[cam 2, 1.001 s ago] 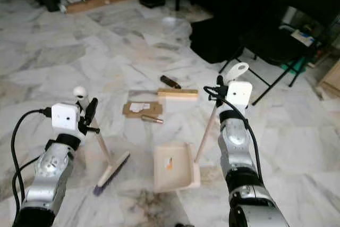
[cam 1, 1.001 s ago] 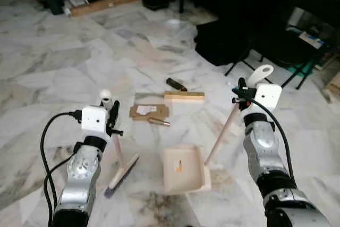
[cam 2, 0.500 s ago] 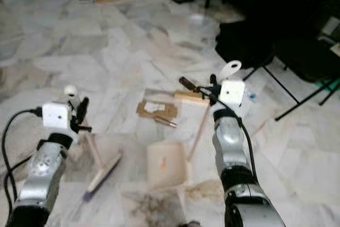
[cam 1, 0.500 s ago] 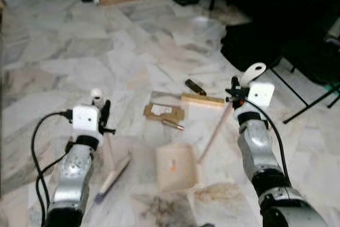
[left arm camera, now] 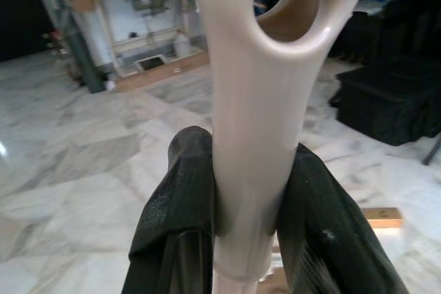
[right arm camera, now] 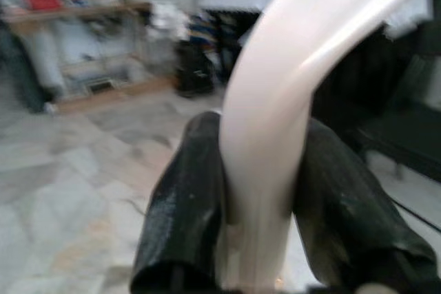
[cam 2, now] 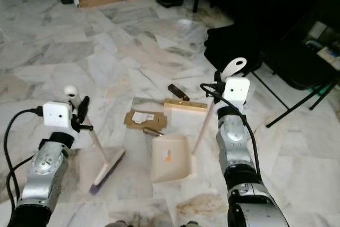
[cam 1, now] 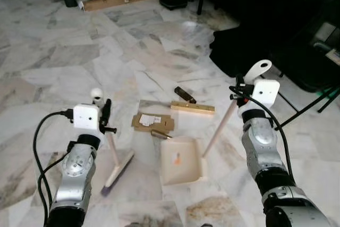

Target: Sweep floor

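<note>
Sweeping setup, head + wrist views. My left gripper (cam 1: 108, 114) is clamped on the top of the broom (cam 1: 118, 166) handle; in the left wrist view both fingers (left arm camera: 180, 197) press the pale grip just below its hanging loop. My right gripper (cam 1: 237, 90) is clamped likewise on the dustpan (cam 1: 180, 160) handle, which slants down to the pan lying flat on the marble floor (cam 1: 64, 62).

Debris lies just beyond the pan: cardboard scrap (cam 1: 153, 122), small brown tube (cam 1: 160, 134) nearest the pan's far edge, wooden strip (cam 1: 193, 108) and a dark stick-like bit (cam 1: 184, 93) farther out.

Judgement, step in hand: broom head sits to the left of the pan, on the near side of the debris, so I'd say lift it over, set bristles down beyond the tube and cardboard, then draw toward the pan w/ short strokes. Which pan edge is the open lip I can't tell; turn the opening to face the debris and keep it pressed flat so bits don't slip under. Long strip prob. needs turning lengthwise to fit.
</note>
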`<state>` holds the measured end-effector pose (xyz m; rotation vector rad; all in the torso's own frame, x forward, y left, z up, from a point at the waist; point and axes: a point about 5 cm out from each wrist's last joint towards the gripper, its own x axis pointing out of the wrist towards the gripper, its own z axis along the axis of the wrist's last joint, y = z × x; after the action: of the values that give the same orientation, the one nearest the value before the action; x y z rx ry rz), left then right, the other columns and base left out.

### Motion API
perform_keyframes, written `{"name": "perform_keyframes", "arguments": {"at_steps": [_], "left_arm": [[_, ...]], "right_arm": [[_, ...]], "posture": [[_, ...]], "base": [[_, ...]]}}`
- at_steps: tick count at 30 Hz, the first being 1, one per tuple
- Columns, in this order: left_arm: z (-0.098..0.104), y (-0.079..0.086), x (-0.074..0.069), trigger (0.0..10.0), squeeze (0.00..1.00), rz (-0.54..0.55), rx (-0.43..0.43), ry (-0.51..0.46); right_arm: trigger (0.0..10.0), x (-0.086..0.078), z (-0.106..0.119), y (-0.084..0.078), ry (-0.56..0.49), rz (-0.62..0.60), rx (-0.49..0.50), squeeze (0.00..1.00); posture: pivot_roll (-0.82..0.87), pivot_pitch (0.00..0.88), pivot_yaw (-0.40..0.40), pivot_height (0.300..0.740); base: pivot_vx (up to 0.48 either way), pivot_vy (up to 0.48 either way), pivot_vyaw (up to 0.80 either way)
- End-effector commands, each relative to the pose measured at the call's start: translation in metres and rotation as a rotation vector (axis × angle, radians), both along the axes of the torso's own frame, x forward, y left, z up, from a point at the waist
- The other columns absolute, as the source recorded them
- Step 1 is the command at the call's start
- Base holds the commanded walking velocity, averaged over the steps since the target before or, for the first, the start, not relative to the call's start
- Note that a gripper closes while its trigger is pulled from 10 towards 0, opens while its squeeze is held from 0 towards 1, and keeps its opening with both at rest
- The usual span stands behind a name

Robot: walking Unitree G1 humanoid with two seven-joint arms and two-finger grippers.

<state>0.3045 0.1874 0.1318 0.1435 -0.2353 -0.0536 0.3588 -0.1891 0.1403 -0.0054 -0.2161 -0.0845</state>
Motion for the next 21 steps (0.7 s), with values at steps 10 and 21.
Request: {"name": "perform_keyframes", "arguments": {"at_steps": [10,21], "left_arm": [[0.0079,0.0060,0.0001,10.0,0.00,0.020,-0.011,-0.043],[0.0099,0.0103,0.0012,10.0,0.00,0.033,-0.013,-0.051]], "right_arm": [[10.0,0.0032,0.0161,-0.0002,-0.061,0.009,-0.027,0.00],[10.0,0.0032,0.0165,-0.0011,-0.063,0.007,-0.027,0.00]], "posture": [[0.11,0.164,-0.030,0.740],[0.11,0.158,-0.031,0.740]], "base": [[0.416,0.000,0.00],[0.413,0.169,0.00]]}}
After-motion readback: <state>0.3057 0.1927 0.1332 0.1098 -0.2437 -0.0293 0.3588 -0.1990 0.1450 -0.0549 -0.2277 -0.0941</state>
